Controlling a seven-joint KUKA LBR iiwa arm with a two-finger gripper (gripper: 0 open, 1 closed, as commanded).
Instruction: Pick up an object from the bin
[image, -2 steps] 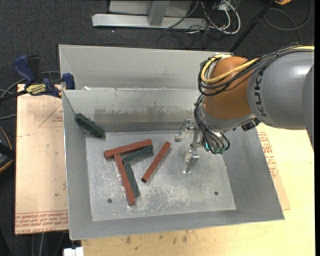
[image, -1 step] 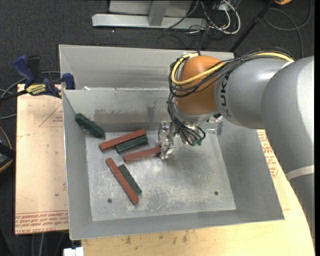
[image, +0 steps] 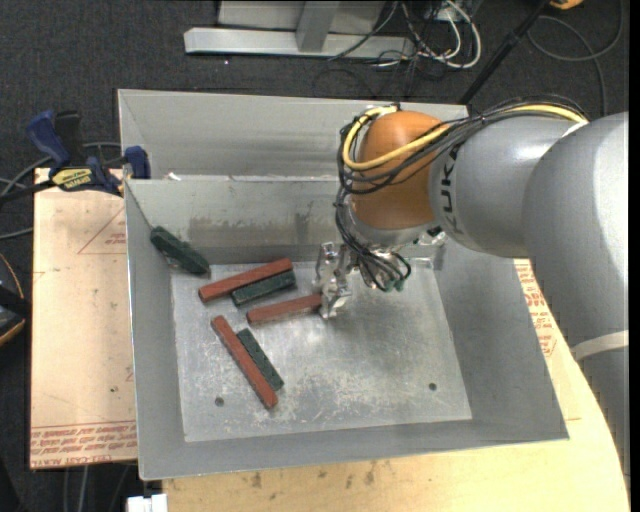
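**Camera view**

1. The grey metal bin (image: 400, 380) holds six loose bars, all in its 9 o'clock half. The floor from 1 through 6 o'clock is bare.
2. The arm (image: 530, 190) enters from 3 o'clock. Its wrist carries an orange cover (image: 400, 165) with yellow and black cables (image: 352, 140) looped over it.
3. The hand (image: 332, 295) hangs below the cover, just toward 12 o'clock from the bin's centre. It points down at the floor.
4. The short red-brown bar (image: 283, 309) lies flat, running from 9 to 3 o'clock with a slight tilt. Its 3 o'clock end sits directly at the tip of the hand. The hand appears to touch that end, but contact cannot be confirmed.
5. Whether the hand is spread or pressed together cannot be told here. Nothing is seen lifted from the floor.
6. At 10 o'clock of the hand, the upper red-brown bar (image: 245, 281) and a dark green bar (image: 263, 289) lie side by side, touching.
7. At 8 o'clock, the long red-brown bar (image: 243, 361) lies diagonally. The lower dark green bar (image: 259, 358) rests against its 3 o'clock side.
8. A dark green block (image: 180, 250) lies against the bin's 9 o'clock wall, well apart from the hand.
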